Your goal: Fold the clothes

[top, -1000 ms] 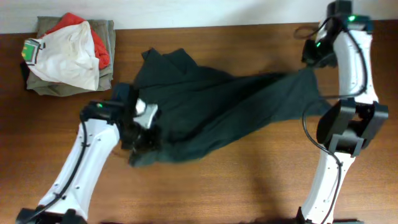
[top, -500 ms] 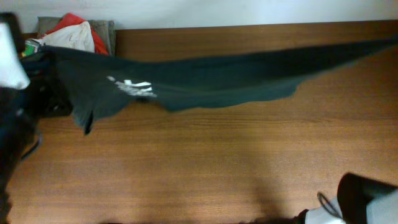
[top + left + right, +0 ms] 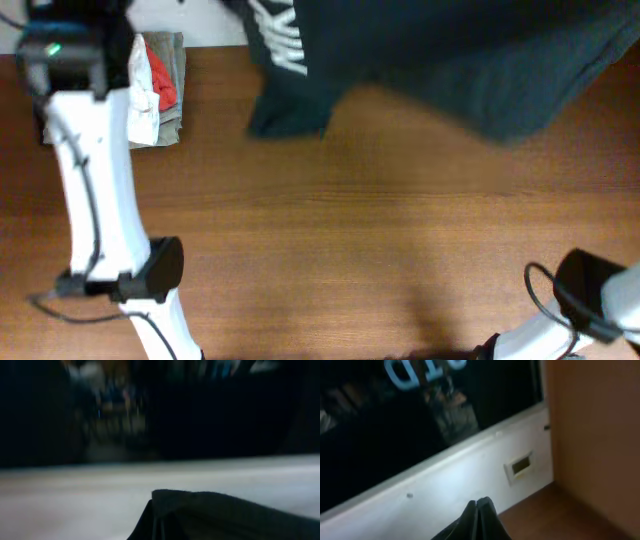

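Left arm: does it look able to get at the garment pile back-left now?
Reach likely yes: the left arm extends right over the garment pile. Grabbing probably not: it seems to be holding the black T-shirt aloft.

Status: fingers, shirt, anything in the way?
Left gripper, right gripper: fingers shut on T-shirt. T-shirt held up off the table, unfolded. Clothes pile at far-left corner, apart from it.
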### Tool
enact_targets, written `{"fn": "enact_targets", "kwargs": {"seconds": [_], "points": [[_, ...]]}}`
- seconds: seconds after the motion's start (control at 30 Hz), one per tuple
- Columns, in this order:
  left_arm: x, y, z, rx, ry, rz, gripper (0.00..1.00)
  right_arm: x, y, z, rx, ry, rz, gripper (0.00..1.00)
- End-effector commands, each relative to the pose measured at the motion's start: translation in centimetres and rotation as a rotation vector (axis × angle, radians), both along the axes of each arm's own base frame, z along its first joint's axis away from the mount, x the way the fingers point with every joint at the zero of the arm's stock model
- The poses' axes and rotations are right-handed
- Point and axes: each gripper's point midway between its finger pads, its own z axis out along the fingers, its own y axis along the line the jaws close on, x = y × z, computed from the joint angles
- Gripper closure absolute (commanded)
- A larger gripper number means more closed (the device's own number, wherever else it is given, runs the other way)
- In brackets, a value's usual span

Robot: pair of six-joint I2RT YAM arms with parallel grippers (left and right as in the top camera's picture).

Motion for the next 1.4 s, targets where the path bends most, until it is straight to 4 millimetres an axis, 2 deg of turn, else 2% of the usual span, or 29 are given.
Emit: {"fn": "enact_targets", "kwargs": {"seconds": [0.0, 0.03, 0.1, 0.13, 0.2, 0.23, 0.27, 0.33, 0.37, 0.4, 0.47, 0.53, 0.6, 0.67, 0.73, 0.77, 0.83, 0.9, 0.97, 1.07, 1.13, 1.2, 1.3, 1.37], "points": [[-7.4, 0.0, 6.5, 0.044, -0.124, -0.052, 0.99, -2.7, 0.0, 0.2, 0.014, 0.010, -0.040, 0.96], [-6.4, -0.6, 3.6, 0.044, -0.019, -0.088, 0.99, -2.2, -0.3, -1.4, 0.041, 0.062, -0.039, 0.96], [-3.1, -0.8, -6.2, 0.038, 0.295, -0.099, 0.99, -0.7, -1.1, -6.7, 0.132, 0.237, -0.039, 0.96], [-1.5, -1.3, -14.1, 0.028, 0.532, -0.122, 0.99, 0.2, -1.1, -11.4, 0.215, 0.390, -0.015, 0.96], [-1.0, -3.1, -26.9, -0.035, 0.900, -0.227, 0.99, 1.2, -0.8, -18.6, 0.313, 0.639, 0.040, 0.96], [-1.8, -3.6, -30.1, -0.059, 1.006, -0.250, 0.99, 0.9, -0.7, -21.5, 0.343, 0.746, 0.056, 0.96], [-2.9, -3.6, -31.9, -0.068, 1.081, -0.251, 0.99, 0.6, -0.7, -23.1, 0.377, 0.803, 0.057, 0.96], [-5.0, -3.5, -32.6, -0.076, 1.168, -0.247, 1.00, 0.5, -0.3, -25.4, 0.410, 0.873, 0.092, 0.96], [-6.4, -3.3, -32.2, -0.082, 1.201, -0.243, 0.99, 0.1, -0.2, -25.9, 0.413, 0.896, 0.094, 0.96], [-7.9, -3.0, -31.4, -0.088, 1.226, -0.238, 1.00, -0.4, -0.3, -26.0, 0.415, 0.904, 0.081, 0.96], [-10.7, -3.0, -29.2, -0.080, 1.239, -0.245, 0.99, -2.2, -2.2, -25.0, 0.384, 0.896, -0.011, 0.96], [-12.3, -3.0, -28.5, -0.080, 1.264, -0.248, 0.99, -3.5, -3.4, -24.6, 0.395, 0.880, -0.056, 0.96], [-13.7, -5.2, -27.7, -0.127, 1.264, -0.339, 0.99, -5.4, -6.1, -24.6, 0.460, 0.851, -0.153, 0.96], [-16.3, -7.5, -27.5, -0.098, 1.291, -0.400, 0.99, -6.4, -7.3, -24.6, 0.490, 0.829, -0.126, 0.96], [-18.3, -8.4, -28.3, -0.083, 1.341, -0.421, 0.99, -6.4, -7.0, -26.5, 0.528, 0.882, -0.116, 0.96], [-19.8, -8.3, -29.5, -0.087, 1.395, -0.419, 0.99, -6.8, -6.5, -28.5, 0.573, 0.942, -0.107, 0.96], [-21.8, -7.9, -31.6, -0.093, 1.487, -0.405, 0.99, -8.0, -6.0, -31.1, 0.643, 1.019, -0.108, 0.96], [-23.8, -7.6, -33.1, -0.100, 1.561, -0.397, 0.99, -9.1, -5.1, -32.6, 0.675, 1.071, -0.095, 0.96], [-26.9, -7.2, -33.7, -0.104, 1.599, -0.393, 1.00, -10.7, -4.6, -32.6, 0.669, 1.090, -0.123, 0.96], [-29.7, -6.8, -33.2, -0.115, 1.561, -0.380, 0.99, -11.2, -4.1, -31.7, 0.649, 1.070, -0.125, 0.96], [-29.0, -6.9, -34.1, -0.113, 1.534, -0.383, 0.98, -11.1, -4.0, -32.1, 0.654, 1.080, -0.122, 0.96], [-28.1, -6.9, -36.1, -0.120, 1.521, -0.374, 0.98, -10.9, -4.3, -32.8, 0.653, 1.081, -0.124, 0.96], [-24.4, -5.9, -40.7, -0.105, 1.410, -0.257, 0.98, -9.7, -5.1, -34.9, 0.659, 1.060, -0.124, 0.96], [-22.3, -5.8, -41.6, -0.089, 1.325, -0.250, 0.98, -8.4, -5.3, -35.9, 0.660, 1.024, -0.097, 0.96]]}}
